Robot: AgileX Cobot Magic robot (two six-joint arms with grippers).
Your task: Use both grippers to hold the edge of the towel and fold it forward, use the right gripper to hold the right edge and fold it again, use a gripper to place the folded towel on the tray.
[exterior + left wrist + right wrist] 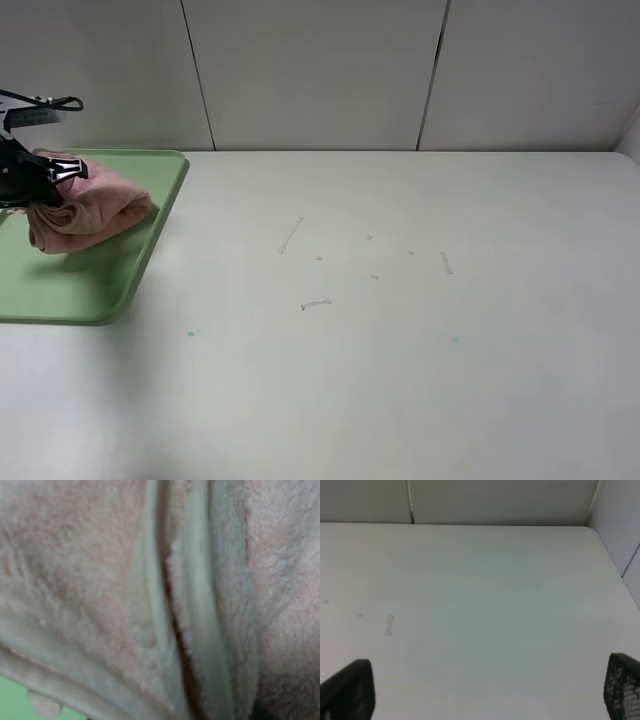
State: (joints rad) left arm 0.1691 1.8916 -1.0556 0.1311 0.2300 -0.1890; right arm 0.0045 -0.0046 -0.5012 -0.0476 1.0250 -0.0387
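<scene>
The towel (85, 210), a soft bundled pink wad, sits on the tray (90, 290) at the far left of the bench (400, 350), the left gripper (62, 172) pinching its top. It looks light and limp, likely to slump or unfold once released; the stacked hems (200, 630) offer the firmest grip. The right gripper (485, 690) has its fingers (347, 687) spread wide over bare bench.

Left gripper (62, 172) at the far left edge of the exterior view, jaws closed on the towel (85, 210). Right gripper (485, 690) spread wide, holding nothing.
</scene>
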